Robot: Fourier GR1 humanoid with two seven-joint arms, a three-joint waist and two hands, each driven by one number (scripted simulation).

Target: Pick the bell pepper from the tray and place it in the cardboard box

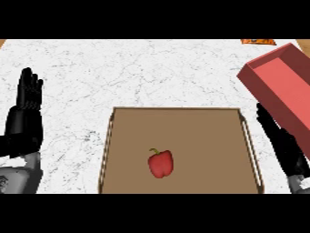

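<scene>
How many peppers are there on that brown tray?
1. The red bell pepper lies slightly left of the middle of the tray, toward its near edge. The tray's near end is cut off from view; only one pepper shows.

No legible text or labels anywhere.

Glossy red bell pepper (pixel 161 164), matt brown tray (pixel 184 132), white veined marble-look counter (pixel 137 73).
</scene>
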